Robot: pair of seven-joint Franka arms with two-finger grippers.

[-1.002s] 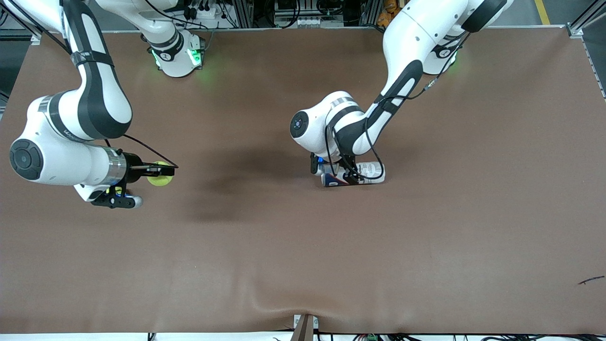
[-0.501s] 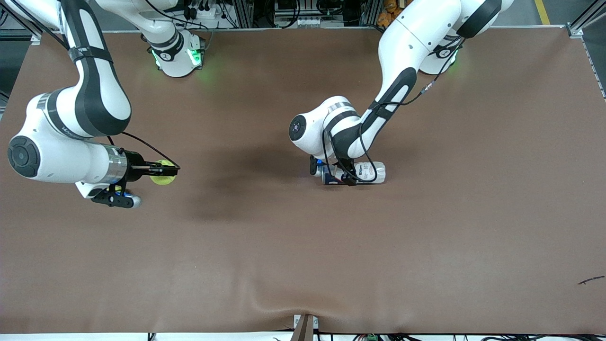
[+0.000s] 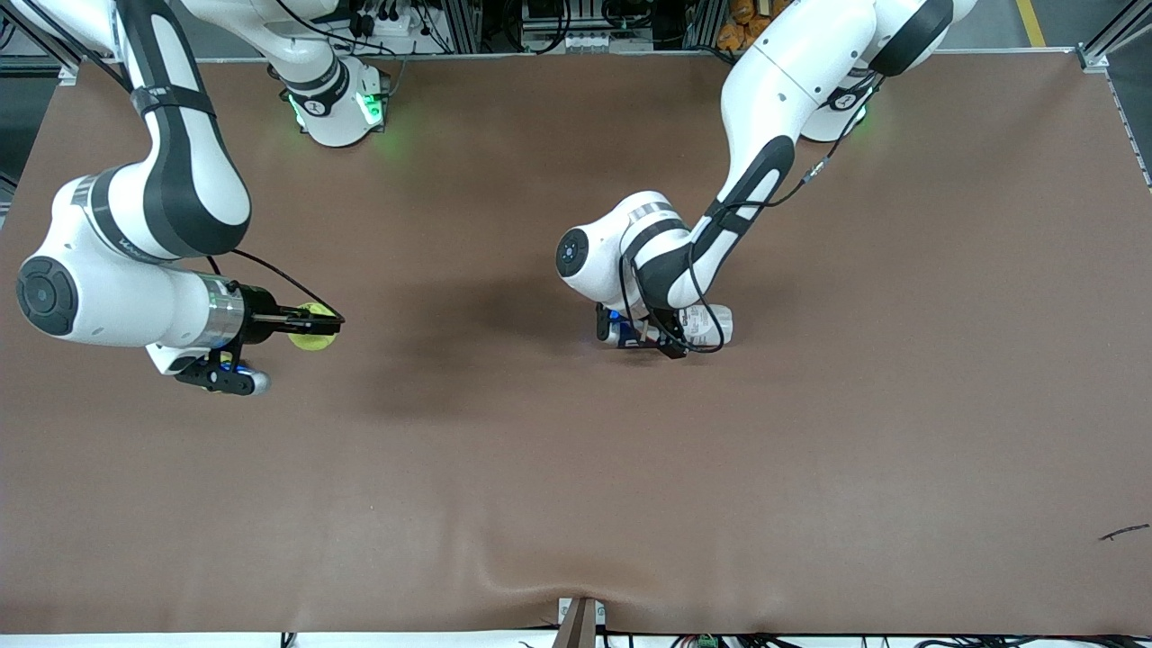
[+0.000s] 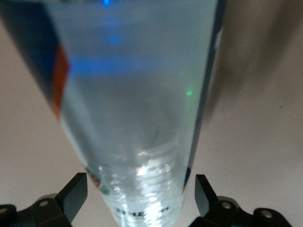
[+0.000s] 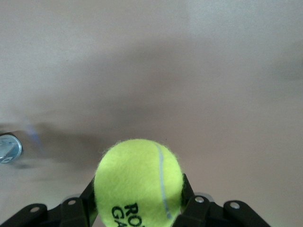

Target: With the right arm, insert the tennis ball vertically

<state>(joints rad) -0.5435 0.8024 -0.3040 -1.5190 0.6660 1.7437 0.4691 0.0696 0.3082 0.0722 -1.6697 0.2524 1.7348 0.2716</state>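
Wrist views, right claw (image 5: 137,210) clamping tennis ball (image 5: 138,182), left claw (image 4: 141,198) wide astride clear tube (image 4: 137,109).

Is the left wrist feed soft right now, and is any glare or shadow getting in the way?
Left wrist view: the clear can fills the frame, blurred, with a bright glint near its lower end. Right wrist view: the tennis ball is sharp. Front view: a dark soft shadow on the table, no glare.
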